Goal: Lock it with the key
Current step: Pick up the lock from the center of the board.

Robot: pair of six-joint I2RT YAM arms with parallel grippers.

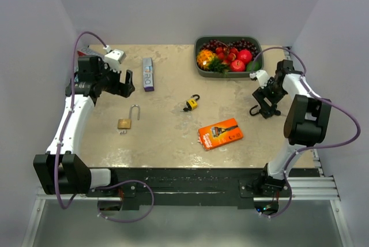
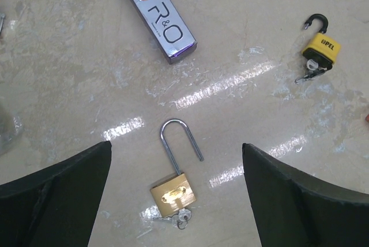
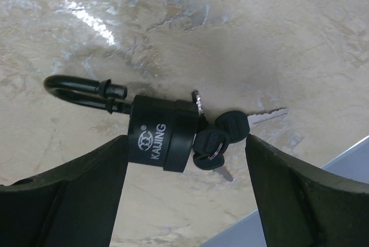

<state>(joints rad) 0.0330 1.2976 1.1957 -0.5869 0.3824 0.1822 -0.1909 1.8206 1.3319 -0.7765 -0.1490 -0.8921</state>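
Observation:
Three padlocks lie on the beige table, each with its shackle open. The brass padlock (image 2: 173, 192) has a key (image 2: 180, 218) in its base and lies below my left gripper (image 2: 176, 145), which hovers open above it. In the top view the brass padlock (image 1: 125, 122) sits just in front of the left gripper (image 1: 124, 82). A black KAIJING padlock (image 3: 158, 134) with a bunch of black-headed keys (image 3: 222, 134) lies between the open fingers of my right gripper (image 3: 184, 138), low at the table. A yellow padlock (image 1: 191, 103) lies mid-table.
A dark tray (image 1: 200, 65) of fruit stands at the back right. An orange razor box (image 1: 220, 134) lies front of centre, and a long R&O box (image 1: 148, 74) at back left. The table's right edge (image 3: 323, 169) runs close beside the right gripper.

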